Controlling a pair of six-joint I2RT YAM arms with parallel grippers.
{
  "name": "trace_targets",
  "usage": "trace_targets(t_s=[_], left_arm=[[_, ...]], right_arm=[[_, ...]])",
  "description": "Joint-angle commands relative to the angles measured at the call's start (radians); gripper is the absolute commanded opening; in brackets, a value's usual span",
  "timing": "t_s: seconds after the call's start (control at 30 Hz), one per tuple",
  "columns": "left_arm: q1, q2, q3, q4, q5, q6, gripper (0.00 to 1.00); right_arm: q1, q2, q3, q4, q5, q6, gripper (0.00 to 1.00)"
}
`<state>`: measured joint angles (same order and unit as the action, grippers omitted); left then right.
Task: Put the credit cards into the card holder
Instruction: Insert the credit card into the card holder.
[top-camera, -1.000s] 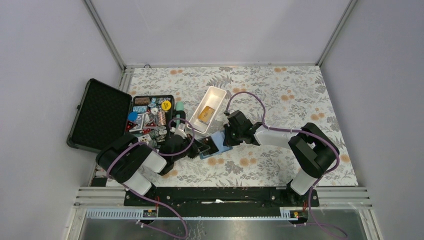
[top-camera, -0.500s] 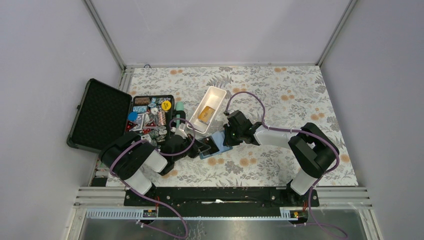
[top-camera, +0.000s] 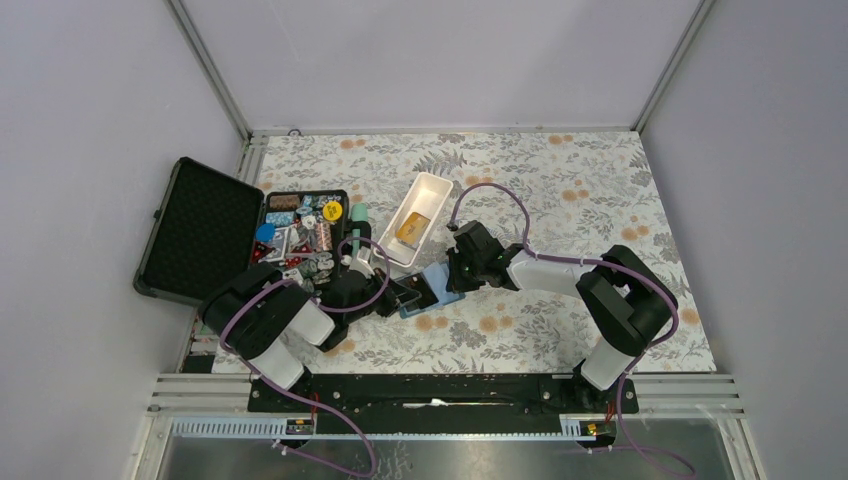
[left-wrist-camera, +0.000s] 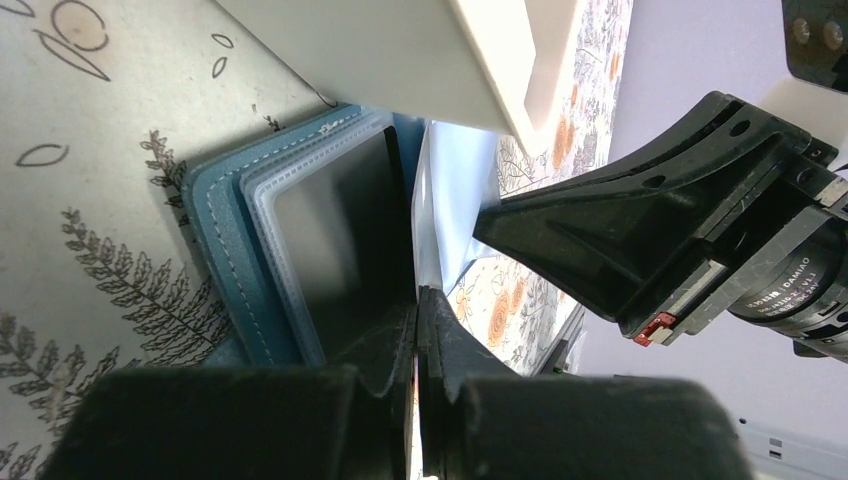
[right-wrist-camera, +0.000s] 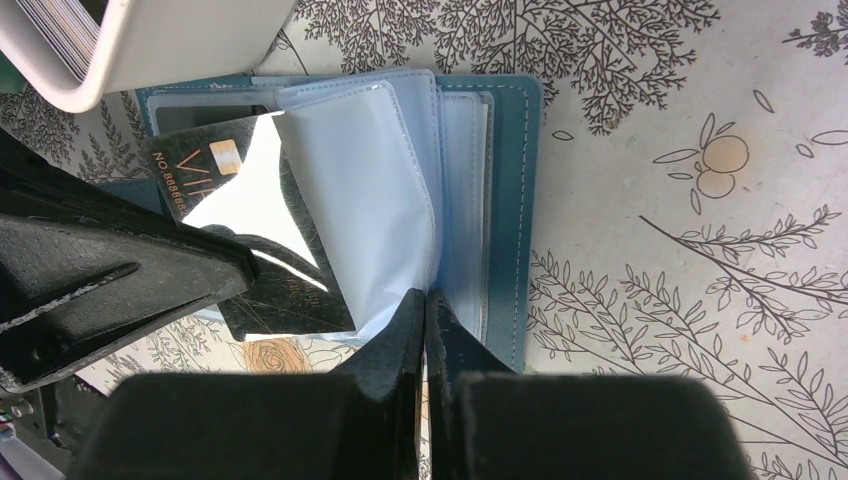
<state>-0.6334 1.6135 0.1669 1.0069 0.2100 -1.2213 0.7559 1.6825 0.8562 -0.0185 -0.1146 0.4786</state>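
The teal-blue card holder (top-camera: 443, 288) lies open on the floral cloth between both arms, its cover (right-wrist-camera: 512, 200) flat and its clear pages fanned. My right gripper (right-wrist-camera: 425, 300) is shut on one lifted clear page (right-wrist-camera: 360, 200). A dark credit card (right-wrist-camera: 290, 300) marked VIP lies slanted over the left half of the holder, partly over that page. My left gripper (left-wrist-camera: 418, 300) is shut on this dark card (left-wrist-camera: 350, 240) at its near edge. The golden-orange credit card (top-camera: 412, 228) rests inside the white tray (top-camera: 428, 181).
The white tray's corner (right-wrist-camera: 150, 60) sits right behind the holder. A black foam-lined case (top-camera: 200, 225) stands open at the left, and beside it is a tray of colourful trinkets (top-camera: 300, 235). The right and far parts of the floral cloth (top-camera: 580, 190) carry nothing.
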Motion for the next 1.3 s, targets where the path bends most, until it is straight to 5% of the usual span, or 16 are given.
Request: trace_targets(t_s=[0.0,0.93,1.27], left_arm=[[-0.009,0.044,-0.016,0.046,0.016,0.023,0.0],[-0.009,0.053,-0.07,0.157,-0.081,0.092,0.0],[-0.009,-0.065,-0.045,-0.05,-0.119,0.171,0.0]], right_arm=[[0.028,0.035,0.015,-0.052,0.001,-0.001,0.0],[0.033,0.022,0.019,-0.075,0.005,0.0,0.0],[0.036,0.022,0.021,-0.077,0.007,-0.001,0.0]])
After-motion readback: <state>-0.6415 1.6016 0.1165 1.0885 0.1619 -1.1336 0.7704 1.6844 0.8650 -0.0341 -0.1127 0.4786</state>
